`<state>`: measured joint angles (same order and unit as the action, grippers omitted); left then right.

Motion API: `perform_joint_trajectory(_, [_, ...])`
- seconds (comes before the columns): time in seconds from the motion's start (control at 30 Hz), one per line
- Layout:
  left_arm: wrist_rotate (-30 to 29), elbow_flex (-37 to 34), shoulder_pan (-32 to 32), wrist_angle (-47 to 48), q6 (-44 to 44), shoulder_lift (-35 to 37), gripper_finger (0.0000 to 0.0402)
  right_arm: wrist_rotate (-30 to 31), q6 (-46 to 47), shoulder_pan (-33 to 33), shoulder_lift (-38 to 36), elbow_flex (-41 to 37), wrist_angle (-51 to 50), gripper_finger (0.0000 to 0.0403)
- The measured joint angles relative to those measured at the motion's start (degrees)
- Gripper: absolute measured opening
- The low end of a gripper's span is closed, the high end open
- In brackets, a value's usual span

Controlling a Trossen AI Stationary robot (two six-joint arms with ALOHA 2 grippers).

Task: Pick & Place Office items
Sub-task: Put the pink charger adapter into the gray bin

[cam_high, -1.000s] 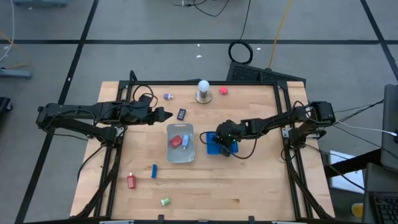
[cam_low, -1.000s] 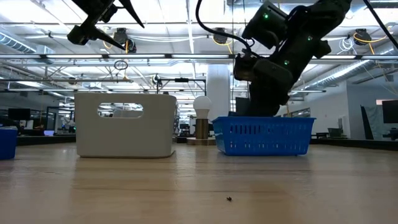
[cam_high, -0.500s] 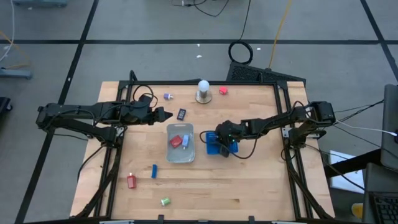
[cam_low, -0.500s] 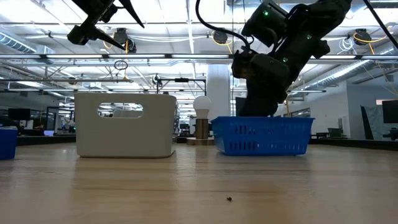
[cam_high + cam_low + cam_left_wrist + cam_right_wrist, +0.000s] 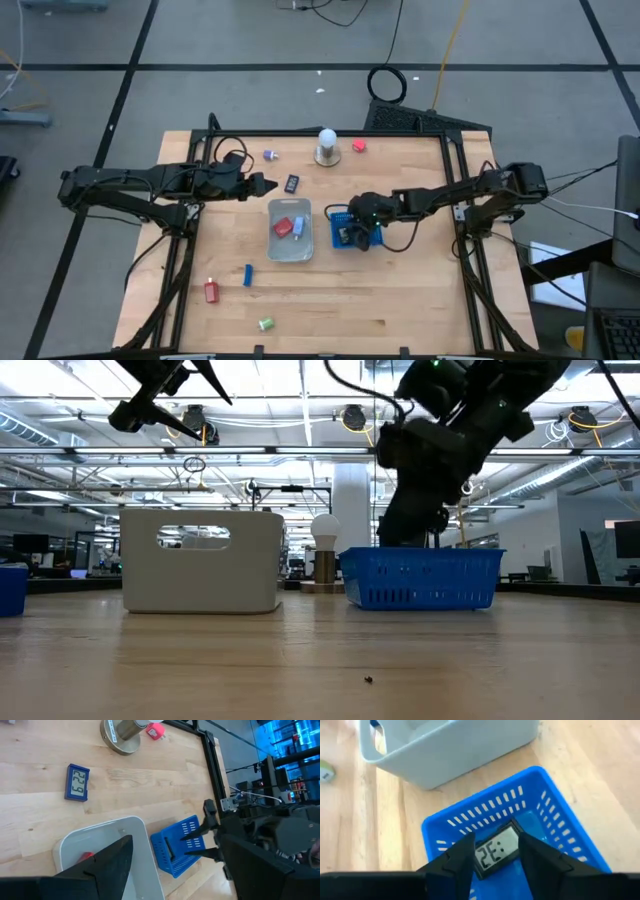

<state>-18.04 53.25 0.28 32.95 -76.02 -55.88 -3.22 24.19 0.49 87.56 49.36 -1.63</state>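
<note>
Right end effector [image 5: 492,865] directly above blue basket [image 5: 555,815], fingers parted, small display clock [image 5: 496,851] lying flat in basket between them, released. Left end effector [image 5: 268,185] open, nearest to blue clock [image 5: 292,184] on counter [image 5: 400,290].

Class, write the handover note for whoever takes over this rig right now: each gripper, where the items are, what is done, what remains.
Right gripper: over the blue basket, fingers open; a small digital clock lies in the basket between them.
Left gripper: open, empty, above the table beside the grey tray.
Done: red item in tray, clock in basket.
Left: second clock, purple, pink, red, blue and green items on the table.
</note>
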Motion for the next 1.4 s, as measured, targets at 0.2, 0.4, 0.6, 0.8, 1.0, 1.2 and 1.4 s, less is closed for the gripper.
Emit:
perform_joint_trajectory(0.2, [-0.02,0.00,0.00,-0.02,2.22,0.00,0.0305,0.07,1.30,-0.13,-5.08,0.00,-1.16,0.0159])
perform_joint_trajectory(0.4, [-0.02,0.00,0.00,-0.04,3.54,0.00,0.0305,0.11,-3.28,-0.13,-10.44,0.00,-0.90,0.0160])
perform_joint_trajectory(0.6, [-0.06,0.00,0.02,-0.09,2.20,0.00,0.0305,0.55,-10.16,-0.94,-16.48,0.00,-0.46,0.0160])
perform_joint_trajectory(0.8, [-0.78,0.00,0.02,-0.12,-1.61,0.00,0.0305,3.45,-13.61,-3.44,-21.69,0.00,-0.34,0.0160])
perform_joint_trajectory(1.0, [-3.99,0.00,0.02,-0.20,-2.32,0.00,0.0305,3.26,-14.46,-6.62,-24.91,0.00,-0.33,0.0160])
perform_joint_trajectory(1.2, [-7.51,0.00,0.02,-0.44,-2.35,0.00,0.0305,3.21,-14.60,-9.37,-27.49,-0.02,0.33,0.0160])
perform_joint_trajectory(1.4, [-8.14,0.00,0.02,-3.71,-1.68,0.00,0.0305,4.87,-13.10,-12.90,-29.15,-0.02,-0.27,0.0161])
